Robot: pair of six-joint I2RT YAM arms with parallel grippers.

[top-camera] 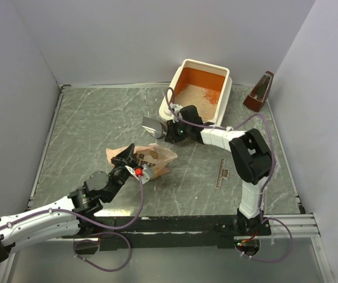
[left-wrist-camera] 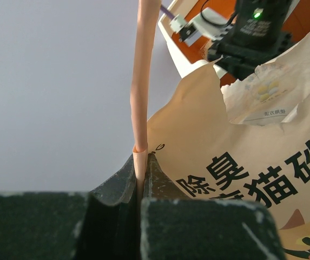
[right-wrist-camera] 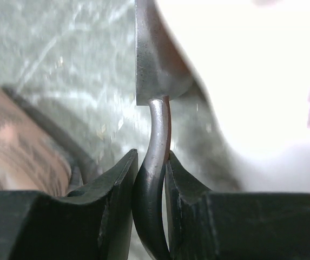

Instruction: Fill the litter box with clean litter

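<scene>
The litter box (top-camera: 167, 107), cream outside and orange inside, stands at the back right of the table. Pale clean litter (top-camera: 197, 98) covers part of its floor. My right gripper (top-camera: 168, 131) hovers just left of the box's near corner, shut on the handle of a grey metal scoop (top-camera: 152, 126). In the right wrist view the scoop handle (right-wrist-camera: 153, 151) is clamped between the jaws, with the box's white wall (right-wrist-camera: 252, 81) beside it. My left gripper (top-camera: 128, 155) is shut on an edge of the peach-pink litter bag (top-camera: 157, 154). That bag edge (left-wrist-camera: 140, 97) rises from the pinched jaws.
A brown metronome-shaped object (top-camera: 261, 92) stands right of the box by the wall. A small wooden strip (top-camera: 222, 174) lies on the marble-patterned table (top-camera: 86, 130), left of the right arm's base. Walls enclose the left, back and right sides.
</scene>
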